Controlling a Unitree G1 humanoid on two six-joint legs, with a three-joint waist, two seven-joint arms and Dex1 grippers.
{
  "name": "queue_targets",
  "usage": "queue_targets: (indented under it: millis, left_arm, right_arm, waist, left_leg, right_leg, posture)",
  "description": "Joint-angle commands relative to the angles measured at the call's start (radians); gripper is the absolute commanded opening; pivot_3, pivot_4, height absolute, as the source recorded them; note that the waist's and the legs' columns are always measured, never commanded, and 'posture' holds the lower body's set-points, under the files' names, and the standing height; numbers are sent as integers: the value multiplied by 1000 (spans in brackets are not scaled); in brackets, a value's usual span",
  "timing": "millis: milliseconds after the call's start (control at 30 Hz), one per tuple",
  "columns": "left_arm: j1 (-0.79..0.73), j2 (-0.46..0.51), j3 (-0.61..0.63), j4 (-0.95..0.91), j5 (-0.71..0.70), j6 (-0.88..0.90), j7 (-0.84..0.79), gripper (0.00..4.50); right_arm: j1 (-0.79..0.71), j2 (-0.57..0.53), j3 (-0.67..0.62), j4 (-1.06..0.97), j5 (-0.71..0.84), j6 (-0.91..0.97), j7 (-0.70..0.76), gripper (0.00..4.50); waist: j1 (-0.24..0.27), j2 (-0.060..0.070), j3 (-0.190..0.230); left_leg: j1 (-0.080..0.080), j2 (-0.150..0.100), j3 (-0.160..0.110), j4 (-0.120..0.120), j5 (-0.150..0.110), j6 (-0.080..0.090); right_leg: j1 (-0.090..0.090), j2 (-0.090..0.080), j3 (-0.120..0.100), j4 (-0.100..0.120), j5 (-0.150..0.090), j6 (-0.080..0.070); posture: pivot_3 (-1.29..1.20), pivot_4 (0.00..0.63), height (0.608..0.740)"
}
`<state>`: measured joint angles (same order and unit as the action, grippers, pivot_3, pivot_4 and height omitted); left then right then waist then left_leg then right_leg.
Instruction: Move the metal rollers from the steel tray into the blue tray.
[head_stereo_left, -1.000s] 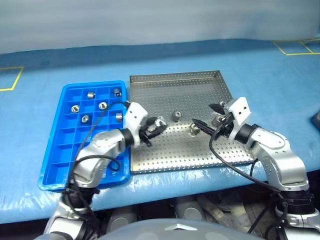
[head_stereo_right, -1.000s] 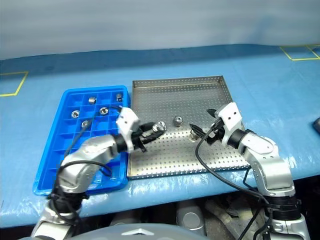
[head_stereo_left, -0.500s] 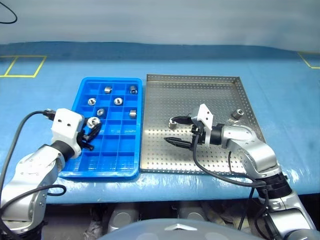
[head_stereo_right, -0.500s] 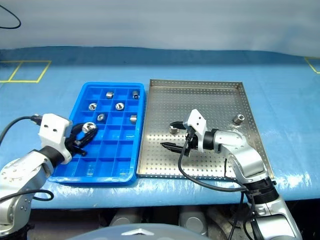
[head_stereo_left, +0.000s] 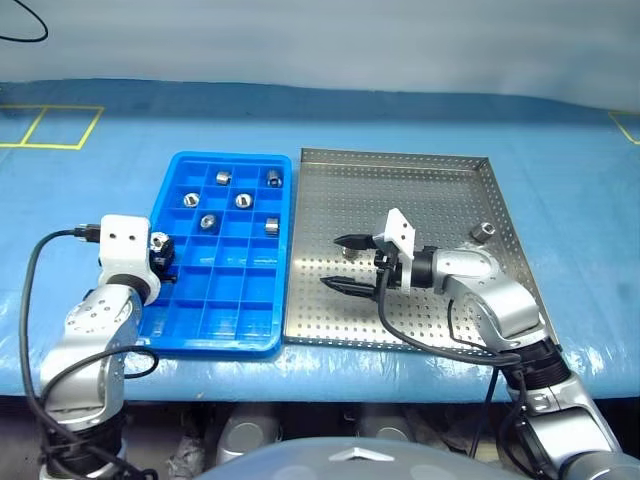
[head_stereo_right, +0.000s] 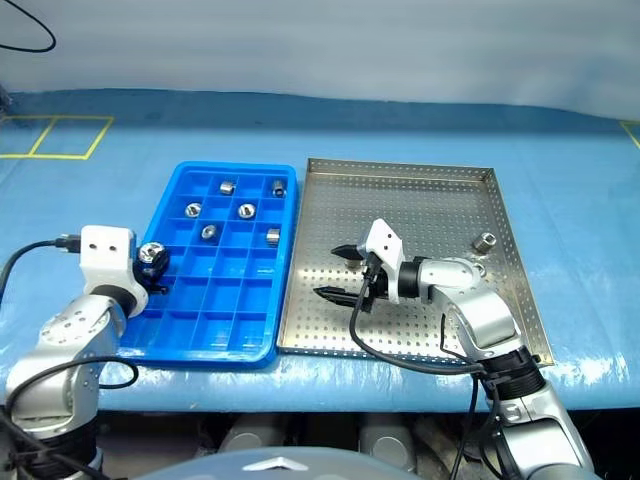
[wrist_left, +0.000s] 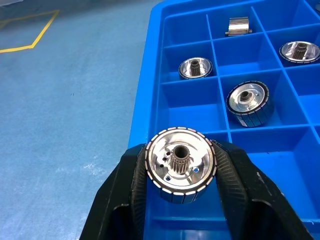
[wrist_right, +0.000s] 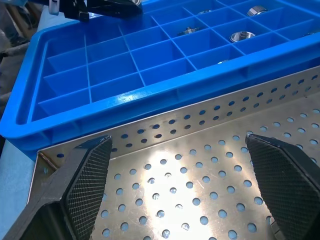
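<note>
The left claw (wrist_left: 181, 200) is clamped on a roller (wrist_left: 180, 164), one finger on each side of its ribbed rim, the geared bore facing the wrist camera. It holds the roller above the left edge of the blue tray (head_stereo_left: 178, 331), over the outermost column of cells. Ahead of this claw, further into the blue tray, six more rollers lie in separate cells: the nearest (wrist_left: 249, 101) sits one cell forward and one across from the held one, another (wrist_left: 195, 67) is just beyond that, and the others (head_stereo_left: 223, 178) are further toward the far end.

The right claw (head_stereo_left: 345, 263) stands wide apart and empty, pointing toward the blue tray, low over the perforated floor of the steel tray (head_stereo_left: 440, 175). Between its two fingers (wrist_right: 87, 172) there is only bare floor, with the steel tray's left wall and the blue tray just beyond the tips. One roller (head_stereo_left: 483, 231) lies behind this claw, well apart from it, near the steel tray's right wall. A small shiny piece (head_stereo_right: 346, 259), partly hidden, sits just beside the farther fingertip; whether it touches cannot be told.
</note>
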<state>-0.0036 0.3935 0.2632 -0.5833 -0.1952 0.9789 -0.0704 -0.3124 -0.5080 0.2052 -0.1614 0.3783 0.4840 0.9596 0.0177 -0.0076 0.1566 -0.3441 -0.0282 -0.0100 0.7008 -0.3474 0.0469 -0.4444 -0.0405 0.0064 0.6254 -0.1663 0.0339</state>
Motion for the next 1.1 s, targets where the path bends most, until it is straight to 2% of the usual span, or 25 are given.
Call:
queue_targets:
  millis: [33,333,367,400,500,667,833,1000,1100]
  left_arm:
    - [-14,5,-9,5,22,-19,-1,1669]
    - [-11,12,-6,6,25,-21,-22,1669]
    - [-11,12,-5,3,25,-22,-26,2386]
    - [-12,11,-4,1,26,-22,-26,2569]
    - [-32,-14,9,-12,17,-27,-18,3531]
    - [-83,-64,1,-51,-48,-87,-67,3531]
    - [-215,-168,-117,-49,-209,-148,-199,3531]
    - [-319,-184,-323,143,-214,-162,-323,3531]
    - [-369,-188,-406,269,-189,-179,-364,3531]
  right_arm:
    - [-2,-4,-27,-27,3,-23,-6,4500]
    - [12,-5,-41,-38,-3,-25,-19,4500]
    - [12,-5,-42,-37,-3,-26,-20,4500]
    - [11,-5,-43,-36,-4,-27,-21,4500]
    - [9,-3,-44,-33,-6,-31,-23,4500]
    - [13,-5,-59,-38,-4,-36,-36,4500]
    - [58,-25,-123,-82,3,-33,-81,4500]
    - [124,-52,-202,-149,5,-22,-138,4500]
    - [163,-75,-250,-197,5,-10,-173,4500]
  waist:
    - [-2,0,0]
    - [-5,0,0]
    - [-5,0,0]
    - [-5,0,0]
    - [-8,0,0]
    - [-6,0,0]
    - [-4,0,0]
    - [-36,1,-1]
    - [-59,1,-1]
  left_leg:
    - [0,0,0,0,0,0]
    - [0,0,0,0,0,0]
    - [0,0,0,0,0,0]
    - [0,0,0,0,0,0]
    - [0,0,0,0,0,0]
    - [0,0,-1,0,1,-1]
    - [-2,-3,-3,0,1,-1]
    - [-2,-3,-3,0,1,0]
    - [-2,-3,-3,0,1,0]
  right_leg:
    - [0,0,0,0,0,0]
    - [0,0,0,0,0,0]
    - [0,0,0,0,0,0]
    - [0,0,0,0,0,0]
    - [0,0,0,0,0,0]
    - [0,0,-1,0,0,-1]
    - [0,-4,-4,0,0,0]
    - [0,-4,-3,0,0,0]
    - [0,-3,-3,0,0,0]
  posture:
    - [25,150,740]
    - [10,150,740]
    - [11,150,740]
    - [12,150,740]
    - [9,150,740]
    - [-31,150,740]
    - [-92,150,740]
    - [-171,150,740]
    - [-220,150,740]
